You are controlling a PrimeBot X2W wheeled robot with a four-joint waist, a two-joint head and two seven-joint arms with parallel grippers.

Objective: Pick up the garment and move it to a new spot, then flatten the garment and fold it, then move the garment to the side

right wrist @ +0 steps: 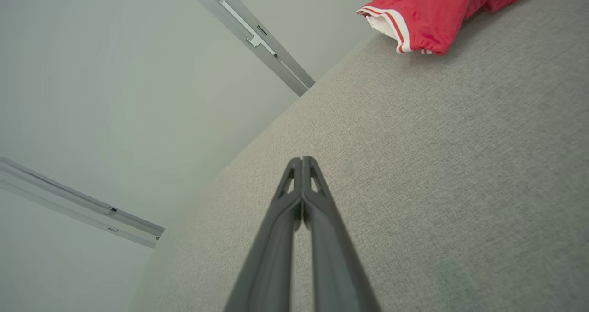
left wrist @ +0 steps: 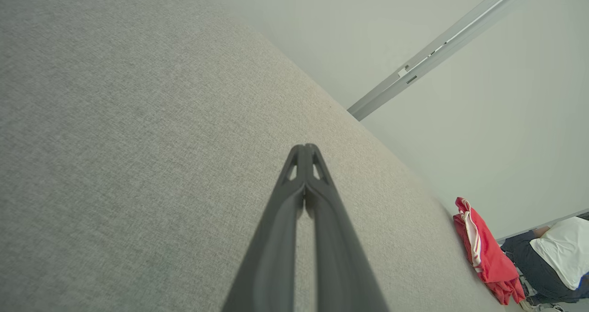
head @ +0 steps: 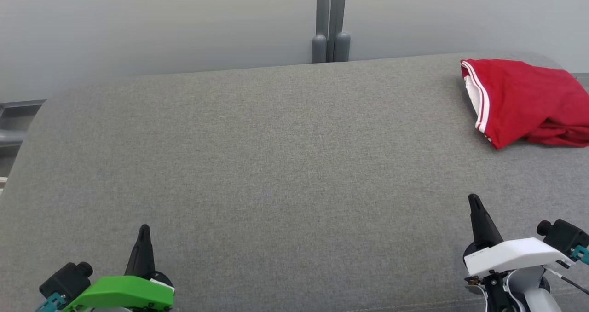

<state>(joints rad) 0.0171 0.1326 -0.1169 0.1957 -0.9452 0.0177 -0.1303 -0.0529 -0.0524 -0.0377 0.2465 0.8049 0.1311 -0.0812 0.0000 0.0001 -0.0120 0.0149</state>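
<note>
A red garment (head: 524,101) with white stripes along its hem lies bunched at the far right of the grey fabric surface (head: 276,164). It also shows at the lower right of the left wrist view as the garment (left wrist: 485,252), and at the top of the right wrist view as the garment (right wrist: 428,8). My left gripper (head: 144,229) hovers low at the near left, shut and holding nothing, its tips together (left wrist: 304,147). My right gripper (head: 474,199) sits at the near right, well short of the garment, shut and empty too (right wrist: 302,160).
A grey post (head: 330,22) stands against the pale wall behind the surface's far edge. A person (left wrist: 559,257) in a white top and dark trousers crouches beyond the right end of the surface, past the garment.
</note>
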